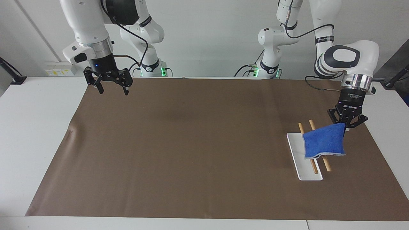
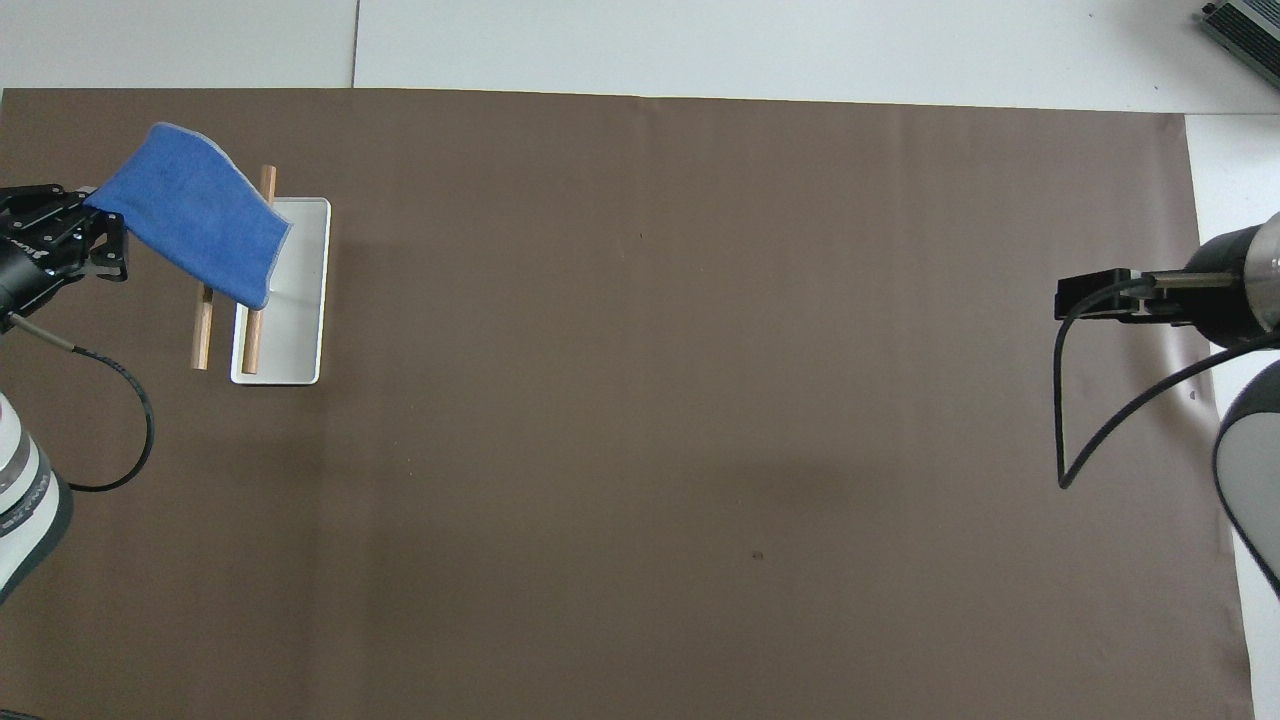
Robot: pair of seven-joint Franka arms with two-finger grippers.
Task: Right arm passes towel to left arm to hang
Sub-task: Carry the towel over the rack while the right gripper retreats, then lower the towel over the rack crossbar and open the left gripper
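Observation:
The blue towel (image 1: 324, 141) hangs from one corner in my left gripper (image 1: 344, 126), which is shut on it. The cloth spreads over the two wooden rods (image 1: 326, 164) of a rack with a white tray base (image 1: 306, 172) at the left arm's end of the table. In the overhead view the towel (image 2: 190, 215) covers the farther half of the rods (image 2: 201, 335), and the left gripper (image 2: 100, 225) is beside the rack (image 2: 295, 330). My right gripper (image 1: 113, 91) is open and empty, raised over the mat's edge at the right arm's end; it also shows in the overhead view (image 2: 1078, 298).
A brown mat (image 1: 204, 143) covers most of the white table. The green-lit bases of my two arms stand at the robots' edge of the table.

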